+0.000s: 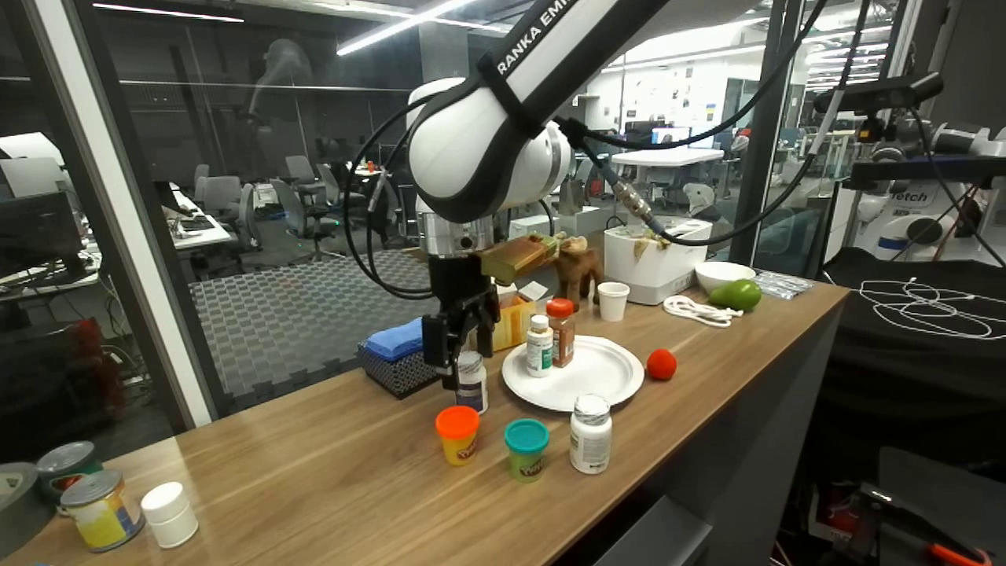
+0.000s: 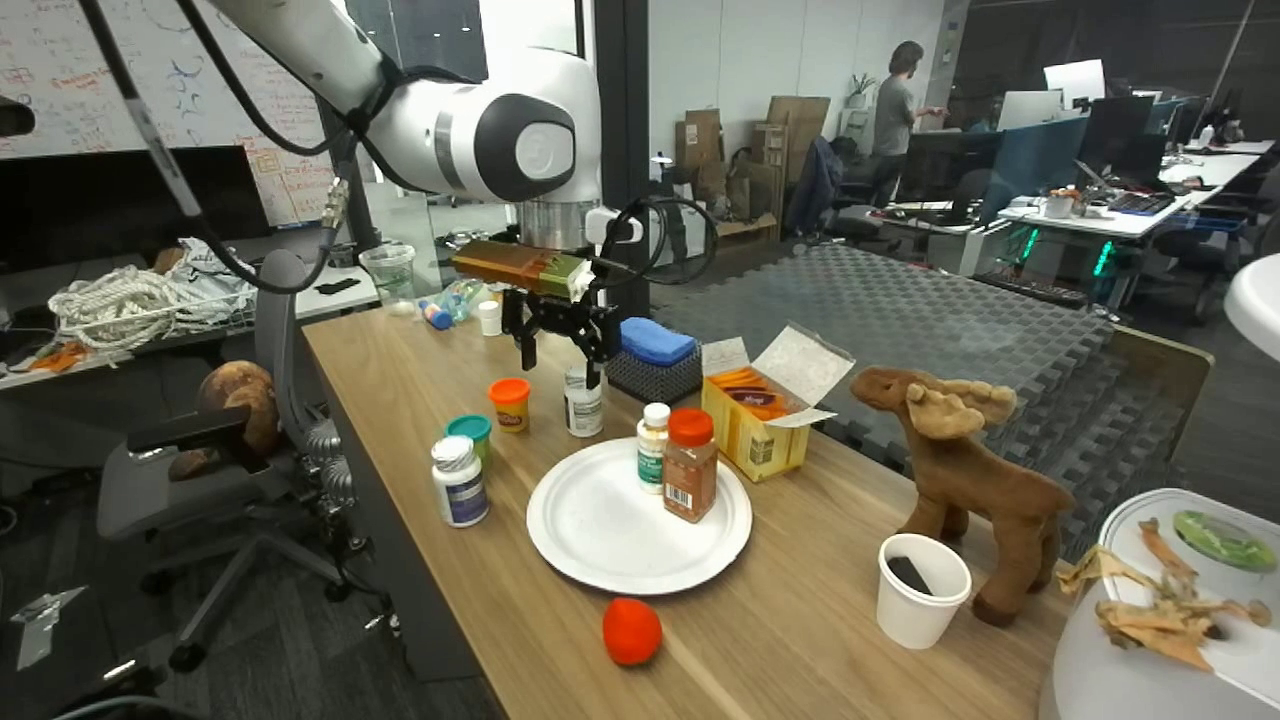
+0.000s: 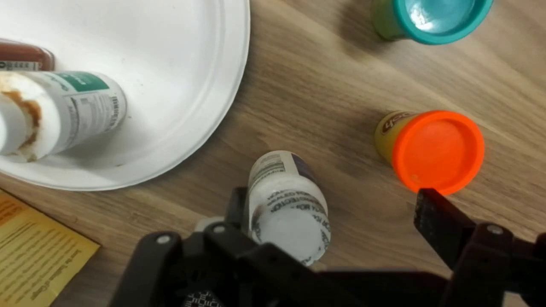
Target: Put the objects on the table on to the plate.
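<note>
The hand (image 2: 560,368) (spread wide) hovers by a white bottle (image 2: 584,410) beside the plate (image 2: 610,545).

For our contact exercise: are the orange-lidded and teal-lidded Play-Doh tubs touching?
Apart. The wrist view shows wooden tabletop between the orange-lidded Play-Doh tub and the teal-lidded tub.

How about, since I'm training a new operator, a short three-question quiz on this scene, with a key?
1. True or false: the gripper is open.
2. What shares the plate with the red-capped spice jar? (a) paper cup; (b) green-labelled white bottle; (c) plush moose.
3. Besides the teal-lidded Play-Doh tub, which other tub shows in the wrist view?

Key
1. True; its jaws stand wide apart.
2. b
3. The orange-lidded Play-Doh tub.
</note>
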Controlling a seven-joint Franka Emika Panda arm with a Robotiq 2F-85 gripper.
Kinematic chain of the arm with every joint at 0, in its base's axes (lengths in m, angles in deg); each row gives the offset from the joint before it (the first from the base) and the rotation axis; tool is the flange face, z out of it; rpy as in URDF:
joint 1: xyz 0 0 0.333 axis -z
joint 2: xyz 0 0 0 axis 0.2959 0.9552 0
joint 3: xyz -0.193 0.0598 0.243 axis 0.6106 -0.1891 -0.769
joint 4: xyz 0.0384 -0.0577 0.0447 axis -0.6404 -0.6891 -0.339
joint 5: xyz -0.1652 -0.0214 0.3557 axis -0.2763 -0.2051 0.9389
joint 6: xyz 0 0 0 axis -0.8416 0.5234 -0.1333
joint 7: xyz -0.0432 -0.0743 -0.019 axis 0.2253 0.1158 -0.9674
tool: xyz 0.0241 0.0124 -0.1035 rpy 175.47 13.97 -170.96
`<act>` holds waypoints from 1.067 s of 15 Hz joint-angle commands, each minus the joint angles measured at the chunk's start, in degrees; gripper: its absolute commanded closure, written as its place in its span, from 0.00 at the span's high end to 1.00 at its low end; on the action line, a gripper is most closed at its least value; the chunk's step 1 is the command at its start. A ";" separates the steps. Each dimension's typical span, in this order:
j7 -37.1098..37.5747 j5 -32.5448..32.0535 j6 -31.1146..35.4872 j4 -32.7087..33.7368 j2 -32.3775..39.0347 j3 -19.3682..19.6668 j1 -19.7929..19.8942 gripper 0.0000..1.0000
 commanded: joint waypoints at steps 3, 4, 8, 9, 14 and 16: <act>0.83 -1.15 3.47 1.84 1.24 1.40 -0.76 0.58; 0.99 -1.38 3.85 1.81 1.16 1.64 -0.78 0.49; 3.12 -2.77 5.07 1.25 -0.36 3.22 -1.02 0.20; 3.78 -3.49 4.96 1.07 -1.20 3.86 -1.13 0.19; 4.87 -6.21 3.36 -1.52 -6.11 6.00 -0.32 0.19; 3.72 -5.26 2.23 -4.02 -9.41 6.15 0.94 0.19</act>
